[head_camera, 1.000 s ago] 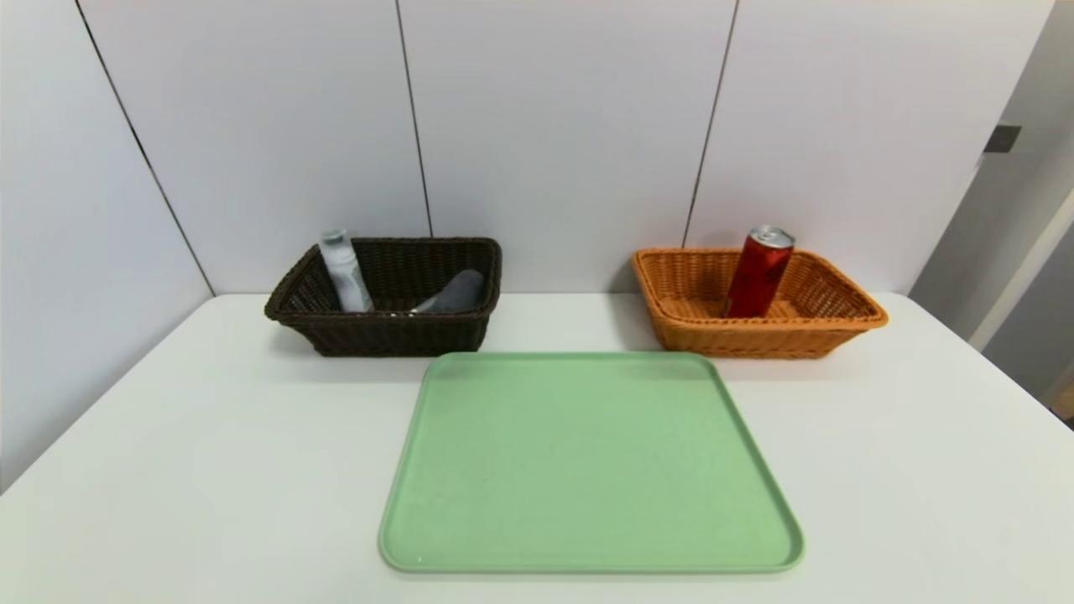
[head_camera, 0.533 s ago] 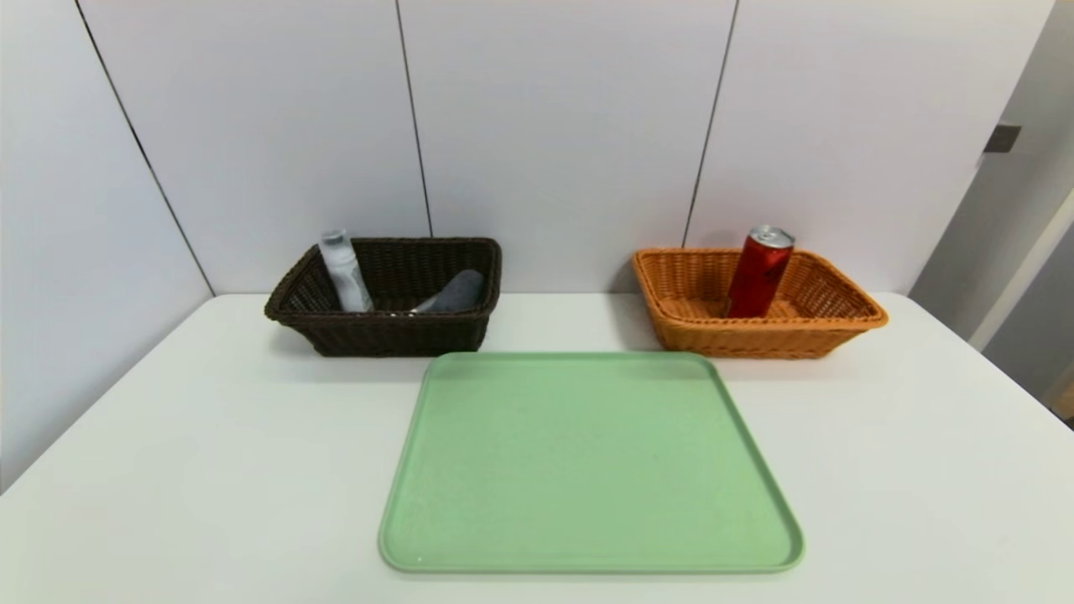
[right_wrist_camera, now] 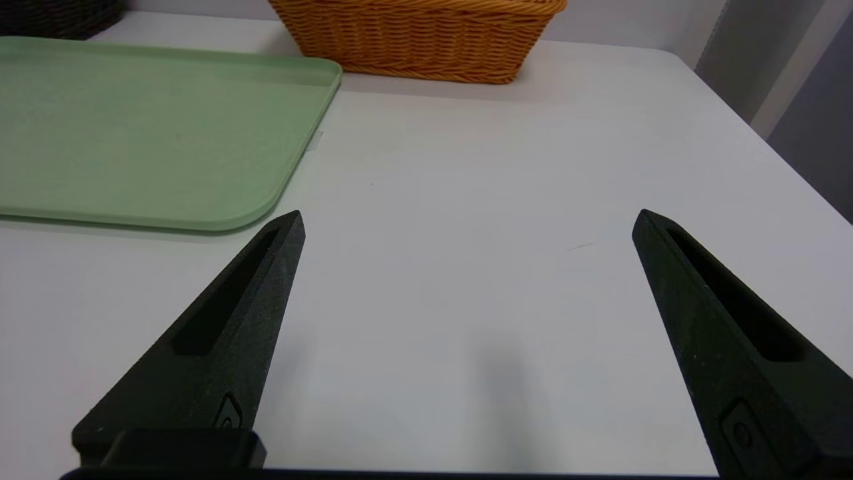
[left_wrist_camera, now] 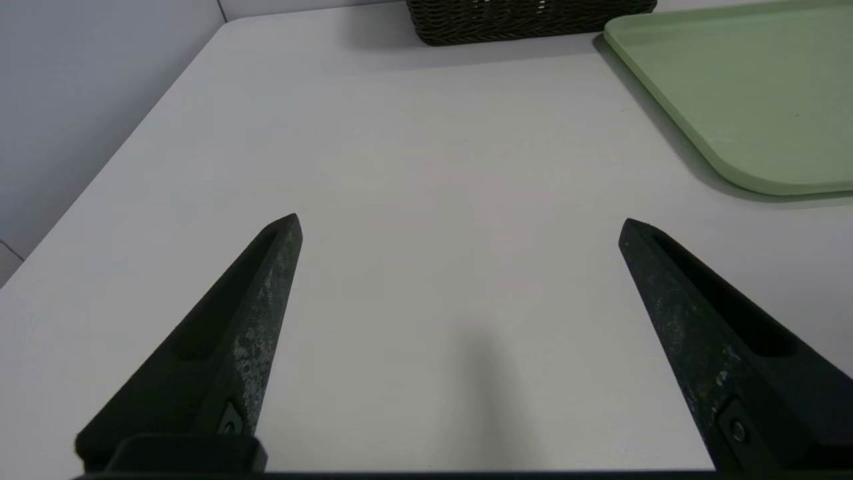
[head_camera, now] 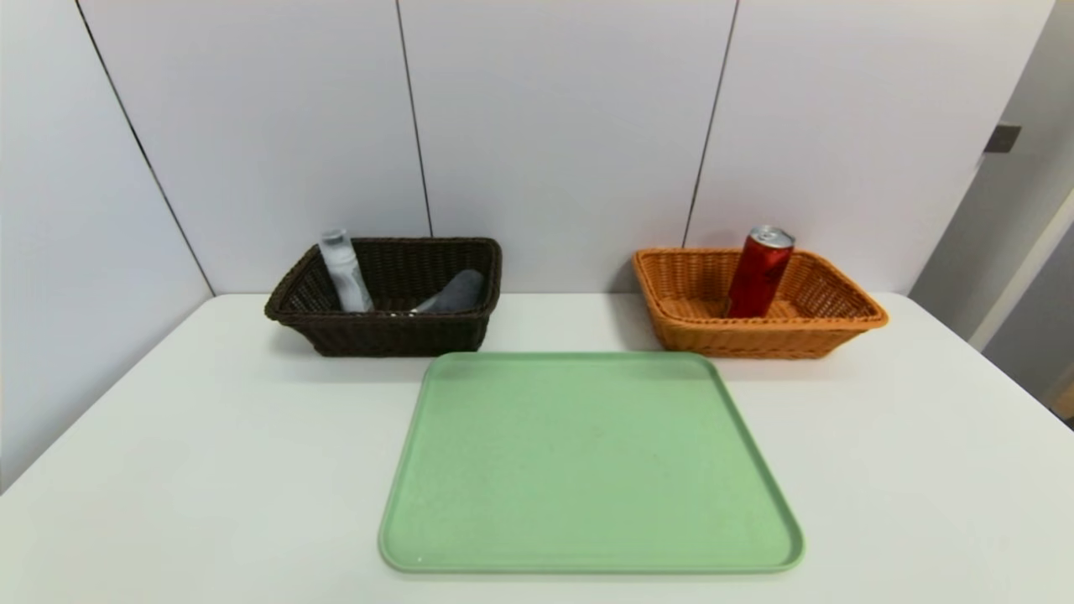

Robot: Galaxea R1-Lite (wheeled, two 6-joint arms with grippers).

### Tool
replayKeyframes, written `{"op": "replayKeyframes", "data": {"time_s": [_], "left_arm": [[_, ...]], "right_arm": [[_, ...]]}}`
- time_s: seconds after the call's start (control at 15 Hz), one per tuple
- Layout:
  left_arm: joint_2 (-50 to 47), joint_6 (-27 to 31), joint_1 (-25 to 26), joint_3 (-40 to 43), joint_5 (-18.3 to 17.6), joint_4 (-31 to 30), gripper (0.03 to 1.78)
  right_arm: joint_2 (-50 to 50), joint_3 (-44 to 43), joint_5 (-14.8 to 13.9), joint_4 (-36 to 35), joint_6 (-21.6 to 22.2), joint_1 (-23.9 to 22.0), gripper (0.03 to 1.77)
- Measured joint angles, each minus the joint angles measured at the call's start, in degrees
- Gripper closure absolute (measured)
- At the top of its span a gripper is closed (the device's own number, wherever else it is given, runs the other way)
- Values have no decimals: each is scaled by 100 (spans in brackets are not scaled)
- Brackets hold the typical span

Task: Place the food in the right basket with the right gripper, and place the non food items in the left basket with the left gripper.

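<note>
White table [head_camera: 210, 470] carries a green tray [head_camera: 587, 470] at the centre, with two baskets behind it against the wall. Left basket [head_camera: 386, 331], dark brown wicker, holds a white bottle [head_camera: 344, 273] leaning against its left side and a rolled grey cloth [head_camera: 457, 294] lying toward its right end. A peeler cannot be made out. Right basket [head_camera: 755, 340], orange wicker, holds a red can [head_camera: 759, 273] standing tilted inside it.

Left pincer [left_wrist_camera: 460, 223] hangs over bare table near the front left edge, beside the tray, with its fingers spread wide and nothing between them. Right pincer [right_wrist_camera: 466, 220] hangs over bare table on the right of the tray, likewise spread wide and empty. Neither pincer appears in the head view.
</note>
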Motion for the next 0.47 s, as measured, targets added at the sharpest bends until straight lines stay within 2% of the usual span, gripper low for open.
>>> {"op": "replayKeyframes", "data": {"time_s": [0.47], "left_arm": [[-5, -2, 0, 0, 5, 0, 12]], "right_arm": [[0, 0, -80, -20, 74, 0, 10]]}}
